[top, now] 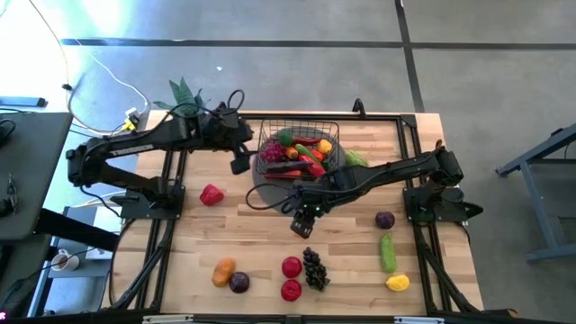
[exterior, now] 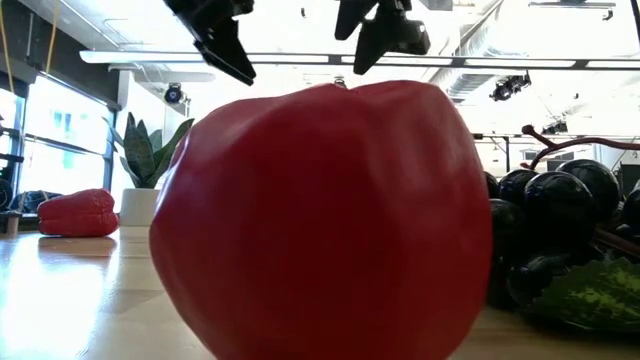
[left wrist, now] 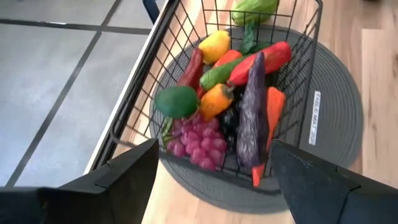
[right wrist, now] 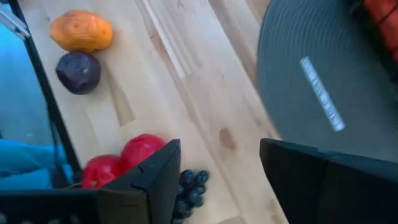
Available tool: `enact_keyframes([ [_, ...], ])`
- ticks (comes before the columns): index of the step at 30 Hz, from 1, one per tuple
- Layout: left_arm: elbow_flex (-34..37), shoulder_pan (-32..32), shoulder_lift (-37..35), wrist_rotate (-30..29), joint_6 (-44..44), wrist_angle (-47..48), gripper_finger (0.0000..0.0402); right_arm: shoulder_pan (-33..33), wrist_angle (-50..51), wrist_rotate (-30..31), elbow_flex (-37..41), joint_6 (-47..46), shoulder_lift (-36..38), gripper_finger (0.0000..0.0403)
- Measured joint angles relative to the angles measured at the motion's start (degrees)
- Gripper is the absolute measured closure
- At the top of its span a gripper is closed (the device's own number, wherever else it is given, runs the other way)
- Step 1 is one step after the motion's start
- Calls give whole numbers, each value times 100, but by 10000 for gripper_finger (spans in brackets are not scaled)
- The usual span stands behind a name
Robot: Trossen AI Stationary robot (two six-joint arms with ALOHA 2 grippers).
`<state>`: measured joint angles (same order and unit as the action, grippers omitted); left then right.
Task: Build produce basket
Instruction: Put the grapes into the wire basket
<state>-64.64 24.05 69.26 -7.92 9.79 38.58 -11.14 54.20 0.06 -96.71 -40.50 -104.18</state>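
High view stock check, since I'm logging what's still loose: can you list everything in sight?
basket: one, black wire, far middle, on the mat, holding mixed produce
mat: one, grey round, under basket
red pepper: one, left of basket
red fruits: two, near edge, middle
dark grapes: one bunch, beside them
orange fruit: one, near left
purple fruits: two, near left and right
cucumber: one, green, right
yellow fruit: one, near right
potted plant: one, green, far left
left gripper: fingers open, beside basket
right gripper: fingers open, empty, above the table's middle
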Motion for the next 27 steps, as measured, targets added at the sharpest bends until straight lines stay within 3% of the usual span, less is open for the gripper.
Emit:
enact_keyframes([
  [12, 0, -452, -364, -7, -73, 568, 106, -515, 413, -74, 2, -2092, 0, 117],
  [27, 0, -976, -364, -17, -78, 757, 106, -1485, 486, 76, 2, -3581, -11, 111],
])
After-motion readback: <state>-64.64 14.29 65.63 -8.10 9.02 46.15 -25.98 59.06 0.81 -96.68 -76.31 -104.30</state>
